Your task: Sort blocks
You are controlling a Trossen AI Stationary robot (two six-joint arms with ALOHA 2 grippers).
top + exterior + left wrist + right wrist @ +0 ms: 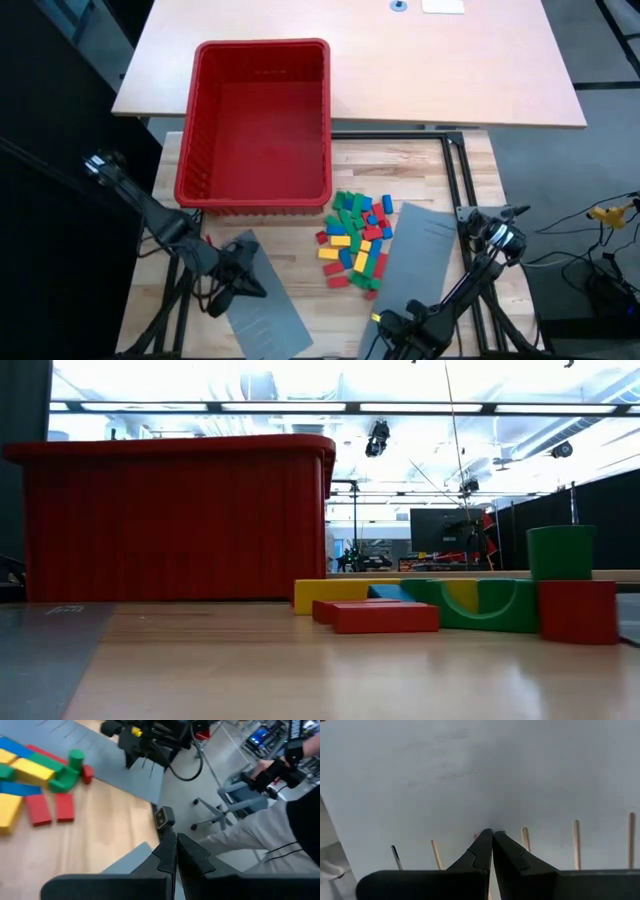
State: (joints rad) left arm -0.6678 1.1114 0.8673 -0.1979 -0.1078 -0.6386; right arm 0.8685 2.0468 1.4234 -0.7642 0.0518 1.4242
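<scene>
Both pincers are pressed together, empty. The left pincer [175, 851] sees the blocks [35, 780] ahead; the right pincer [492, 849] sees only a grey panel [520, 775], with faint, unreadable print.

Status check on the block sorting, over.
Left claw shut, empty, over the left grey panel. Right claw shut, empty, over the right grey panel. Blocks piled loose between panels, none in the red bin. Nothing in the way.

A red bin [262, 125] sits behind two grey slotted panels [262, 315] [414, 260] on the table [320, 315]
</scene>
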